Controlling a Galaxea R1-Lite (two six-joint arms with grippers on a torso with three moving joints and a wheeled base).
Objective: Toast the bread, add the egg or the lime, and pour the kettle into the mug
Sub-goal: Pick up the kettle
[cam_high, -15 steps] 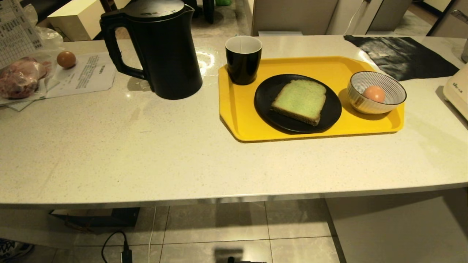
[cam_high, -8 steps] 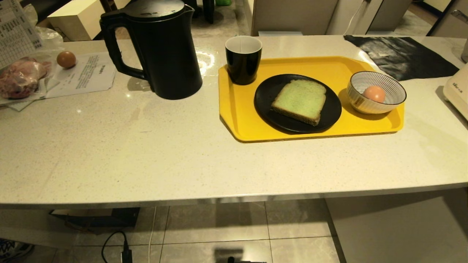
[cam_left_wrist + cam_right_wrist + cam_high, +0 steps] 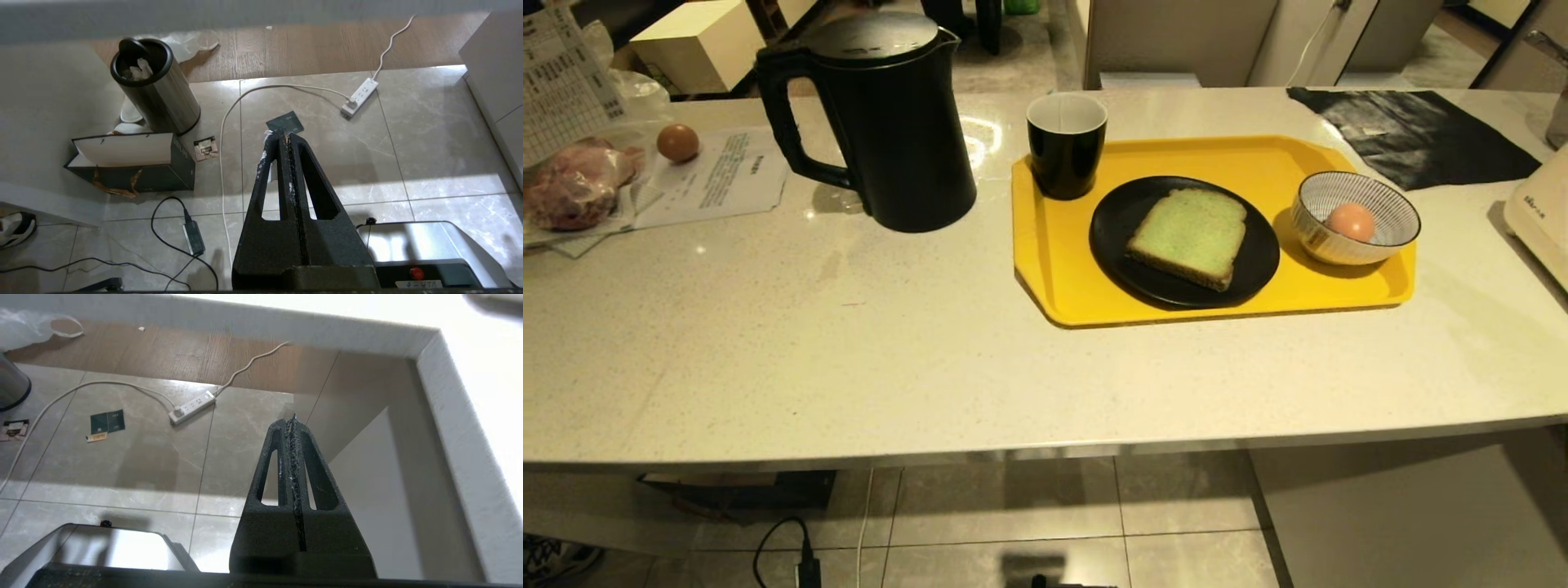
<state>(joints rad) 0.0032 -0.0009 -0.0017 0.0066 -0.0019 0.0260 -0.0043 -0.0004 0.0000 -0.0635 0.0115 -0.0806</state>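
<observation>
Bread, a thick square slice of pale green crumb with a tan crust (image 3: 1187, 237), is lying flat on a round black plate (image 3: 1119, 220) in the middle of a yellow plastic tray (image 3: 1258, 159) on the pale speckled tabletop (image 3: 849, 351). It is probably light, soft and easily crushed, so a gentle pinch across the crusted edges looks safest. Just right of the plate, a small peach-pink egg (image 3: 1350, 220) is sitting inside a blue-and-white striped bowl (image 3: 1311, 237); it is likely smooth and fragile. At the tray's far left corner a glossy black mug with a white inside (image 3: 1066, 155) is standing upright. Well left of it, off the tray, a tall matte black kettle (image 3: 907, 139) is standing with its loop handle turned away from the tray; that handle seems the natural hold, and the vessel may be heavy. A darker brown egg (image 3: 677, 142) is resting on papers (image 3: 727, 171) further left, and a cream appliance (image 3: 1543, 212) is sitting at the right edge. Nothing is blocking the bread from above. The left hand (image 3: 282, 136) and the right hand (image 3: 292, 422) are both held higher than the tabletop, out past its near edge over the tiled floor, fingers pressed together, holding nothing.
</observation>
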